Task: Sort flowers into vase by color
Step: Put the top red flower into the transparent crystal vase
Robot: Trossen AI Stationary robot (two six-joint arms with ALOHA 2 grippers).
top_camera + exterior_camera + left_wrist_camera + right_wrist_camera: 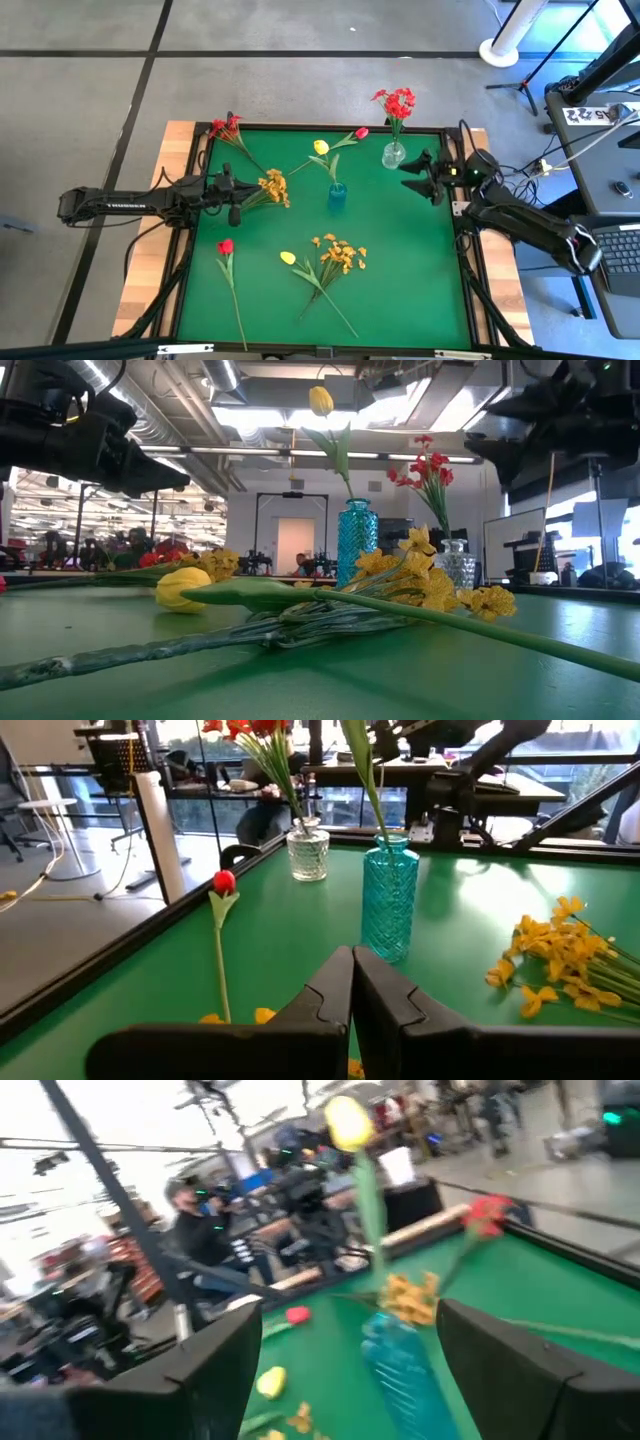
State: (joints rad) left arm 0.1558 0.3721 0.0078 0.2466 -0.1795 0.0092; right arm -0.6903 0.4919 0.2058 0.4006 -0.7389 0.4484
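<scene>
My left gripper (238,197) (352,988) is shut and hovers over the stem end of a yellow-orange cluster (272,188) lying on the green mat. Yellow petals (262,1015) peek out beneath its fingers. My right gripper (408,168) (350,1370) is open and empty beside the clear vase (393,155), facing the blue vase (400,1365). A yellow tulip (321,147) stands in the blue vase (337,196). A red cluster (398,102) stands in the clear vase. On the mat lie a red tulip (361,132), a red cluster (228,128), another red tulip (226,246), a yellow tulip (288,258) and a yellow cluster (340,255).
The mat has a raised dark rim (330,126) with wooden table edges (150,270) outside it. Both arms show high above the mat in the low view, left (90,430) and right (560,420). A cable and boxes sit off the right edge (600,115).
</scene>
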